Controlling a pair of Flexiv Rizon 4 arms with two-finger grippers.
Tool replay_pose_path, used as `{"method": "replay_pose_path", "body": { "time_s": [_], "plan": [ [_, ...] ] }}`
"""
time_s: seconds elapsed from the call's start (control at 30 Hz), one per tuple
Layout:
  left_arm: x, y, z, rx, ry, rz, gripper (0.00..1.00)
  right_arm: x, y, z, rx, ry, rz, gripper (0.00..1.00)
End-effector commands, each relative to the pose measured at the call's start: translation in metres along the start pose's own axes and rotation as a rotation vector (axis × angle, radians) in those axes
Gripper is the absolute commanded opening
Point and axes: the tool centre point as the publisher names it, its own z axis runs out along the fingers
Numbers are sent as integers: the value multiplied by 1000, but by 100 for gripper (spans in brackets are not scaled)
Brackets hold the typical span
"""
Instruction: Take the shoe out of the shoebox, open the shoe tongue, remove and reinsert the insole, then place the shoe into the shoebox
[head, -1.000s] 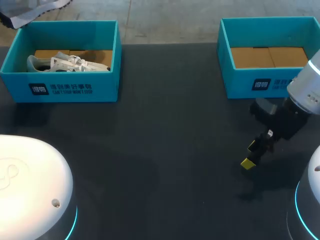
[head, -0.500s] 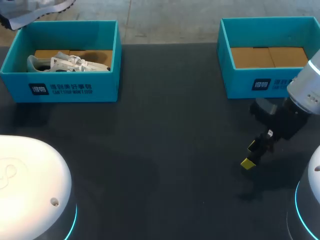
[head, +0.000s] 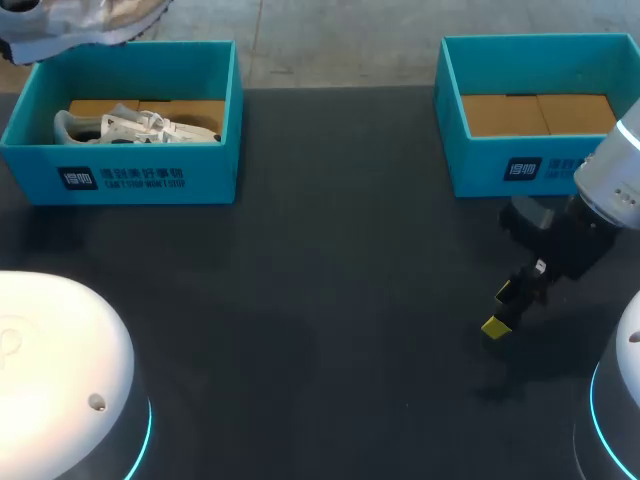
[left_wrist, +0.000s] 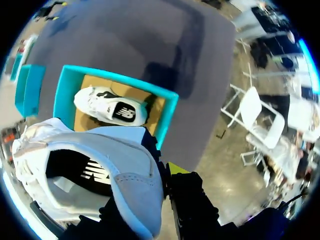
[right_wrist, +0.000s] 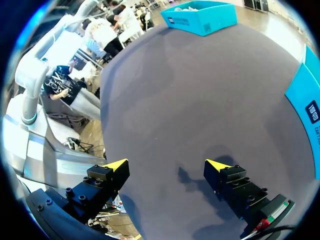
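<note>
1. While the left gripper (left_wrist: 162, 175) is closed on the heel end of the shoe (left_wrist: 100, 165), only one of its yellow tips shows; the other is hidden behind the shoe.
2. That shoe hangs high over the far corner of the left box (head: 150, 180), clear of its walls. The other shoe (head: 135, 127) stands upright inside that box.
3. A hold on the heel alone looks thin. The toe end hangs free, so a quick swing could work the shoe loose, and it might then land on the other shoe or fall past the worktop's (head: 330, 300) far edge.
4. Carried low, the sole could catch the box rim and drag the box.
5. Should the fingers be pinching the insole against the heel, it would likely not pull free later without a new hold.
6. The right gripper (head: 505, 308) hangs wide open and empty, some way above the worktop near the right box (head: 520, 165) and well apart from the shoe. A rushed meeting of the two arms could knock the shoe.
</note>
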Motion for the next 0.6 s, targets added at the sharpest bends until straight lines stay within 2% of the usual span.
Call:
{"method": "replay_pose_path", "body": {
  "time_s": [0.03, 0.27, 0.6],
  "plan": [
    [6, 10, 14, -28, -8, 116, 0, 1, 0, 1, 1, -3, 0, 100],
    [0, 24, 35, -43, -16, 210, 0, 1, 0, 1, 1, -3, 0, 100],
    [-15, 48, 59, -70, -4, 218, 0, 1, 0, 1, 1, -3, 0, 100]
  ]
}}
